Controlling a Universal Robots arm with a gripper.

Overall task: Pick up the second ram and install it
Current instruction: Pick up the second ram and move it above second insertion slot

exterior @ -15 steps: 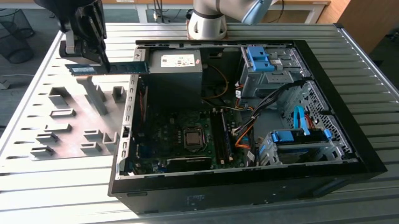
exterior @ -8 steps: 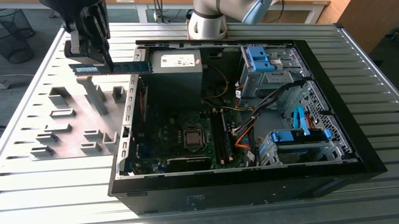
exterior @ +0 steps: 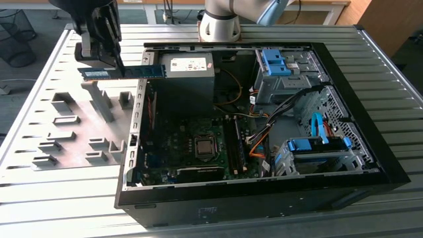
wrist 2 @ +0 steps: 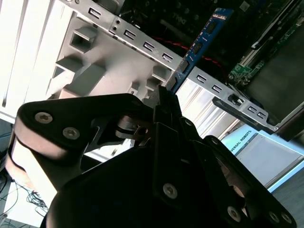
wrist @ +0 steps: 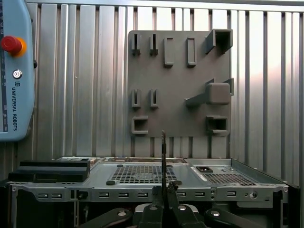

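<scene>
Exterior view first: the gripper (exterior: 120, 70) has its fingers (exterior: 116, 57) clamped on the second ram (exterior: 146, 71), which hangs level in the air, its ends jutting past them on both sides. Below the fingers lies the grey holder plate (exterior: 73, 134). Beside them, toward the exterior view's right, comes the open computer case (exterior: 264, 208), with its power supply (exterior: 188, 67) just beyond the stick's far end.

The desk (exterior: 396, 89) is ribbed metal, silver and shiny where light hits it. The holder plate (exterior: 73, 134) looks like dull, smooth grey plastic. The second ram (exterior: 142, 71) is a blue board with a soft shine and dark matt chips. The tool (exterior: 120, 73) is black and matt. The computer case (exterior: 264, 208) is smooth black outside and bare grey metal inside, with glossy blue plastic clips (exterior: 274, 62).
</scene>
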